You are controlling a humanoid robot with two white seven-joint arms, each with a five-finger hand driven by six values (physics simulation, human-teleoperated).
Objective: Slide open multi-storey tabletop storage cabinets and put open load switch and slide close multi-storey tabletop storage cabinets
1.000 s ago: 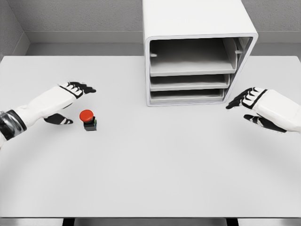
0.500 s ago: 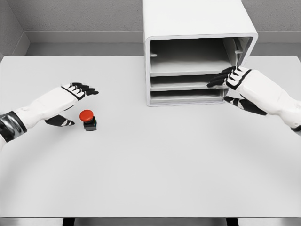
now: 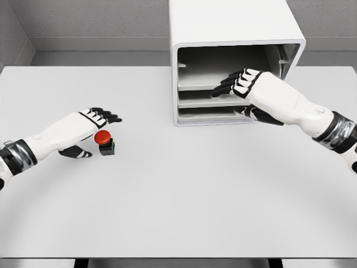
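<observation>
The white storage cabinet [image 3: 234,25] stands at the back of the table, its front showing three stacked trays. My right hand [image 3: 237,89] is in front of the cabinet's front, fingers [image 3: 226,85] spread over the front edge of the upper and middle trays and thumb lower by the bottom tray, holding nothing that I can see. The load switch [image 3: 104,140], a red round button on a small dark base, sits upright on the table at the left. My left hand [image 3: 95,125] lies just left of it, fingers open, very near the red cap; contact cannot be told.
The white table [image 3: 184,190] stretches wide in front of both hands. A grey wall runs behind the cabinet.
My right hand has travelled left and up from beside the cabinet to its front, reaching across the trays. My left hand has drifted right and down, closing on the switch.
</observation>
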